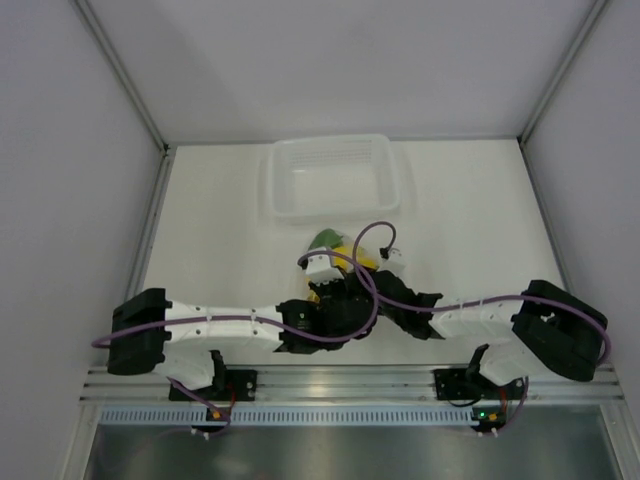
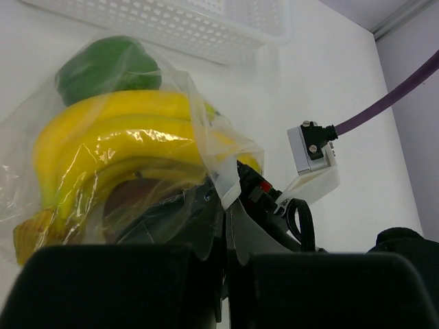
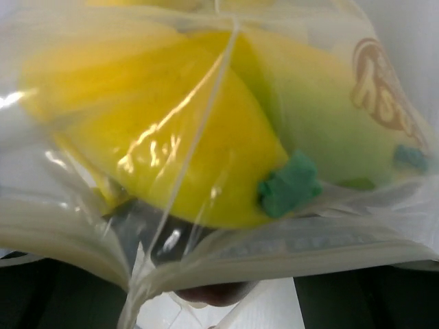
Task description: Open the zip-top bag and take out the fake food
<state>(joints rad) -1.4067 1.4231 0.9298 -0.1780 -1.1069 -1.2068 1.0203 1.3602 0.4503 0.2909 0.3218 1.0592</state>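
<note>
Bulging crinkly zip-top bag (image 2: 27,147), yellow banana bunch (image 2: 116,133), green pepper (image 2: 106,68) inside

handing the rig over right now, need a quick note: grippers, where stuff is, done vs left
Left gripper: shut, pinching the near edge of the zip-top bag.
Right gripper: jaws wide, the bag's zip strip lying between its fingers, no clamp visible.
Things: the bag sits just on the near side of the tray, between both grippers. Banana bunch, green pepper and dark red fruit are all inside it.
Done: one side of the bag gripped.
Left: grip the other lip, pull the seal apart (can't tell whether it has parted), take out all three toys.
</note>
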